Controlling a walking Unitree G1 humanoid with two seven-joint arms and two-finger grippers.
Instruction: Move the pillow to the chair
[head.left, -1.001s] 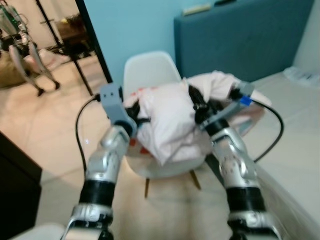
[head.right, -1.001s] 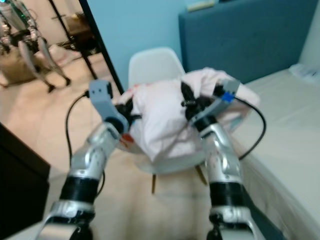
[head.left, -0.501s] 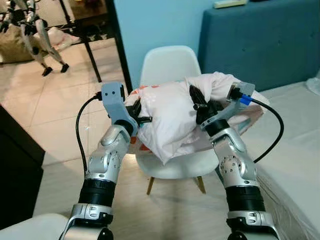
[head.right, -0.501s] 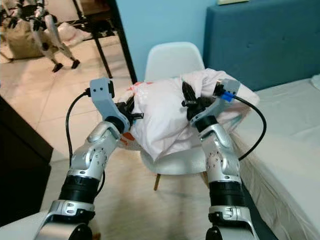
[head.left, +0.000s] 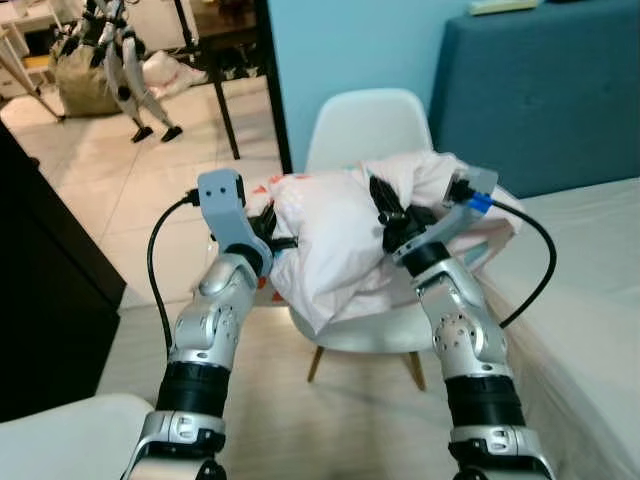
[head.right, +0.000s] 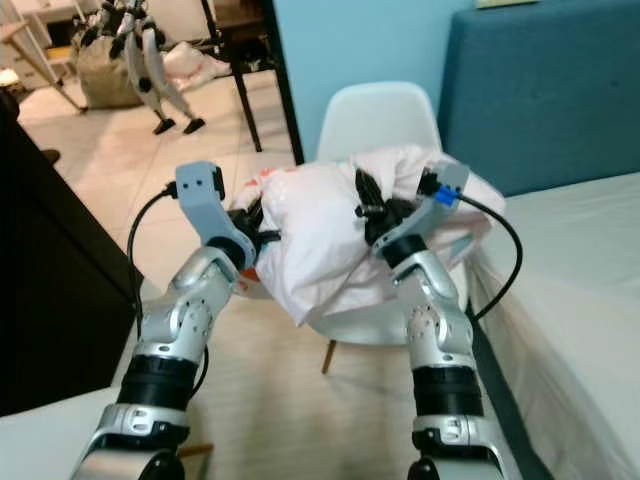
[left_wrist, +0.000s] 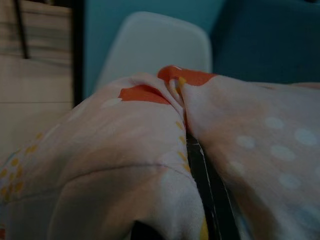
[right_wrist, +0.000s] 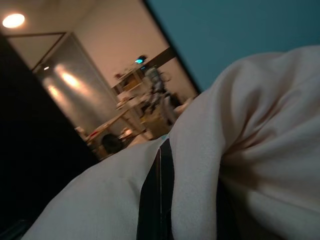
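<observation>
Pale pink pillow (head.left: 340, 235) with orange and yellow print held up between both arms, over seat of white chair (head.left: 366, 130). Left pincer (head.left: 272, 232) clamped on pillow's left end, fabric bunched around finger. Right pincer (head.left: 389, 215) clamped on upper right fold. Bed (head.left: 590, 290) at right, blue headboard (head.left: 540, 90) behind chair.

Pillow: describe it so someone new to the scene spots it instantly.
Find the blue headboard beside the bed; in front of it stands a white chair. Over its seat, gripped between the left gripper and right gripper, is the pillow: the one soft, crumpled pale pink thing, with orange patches.
</observation>
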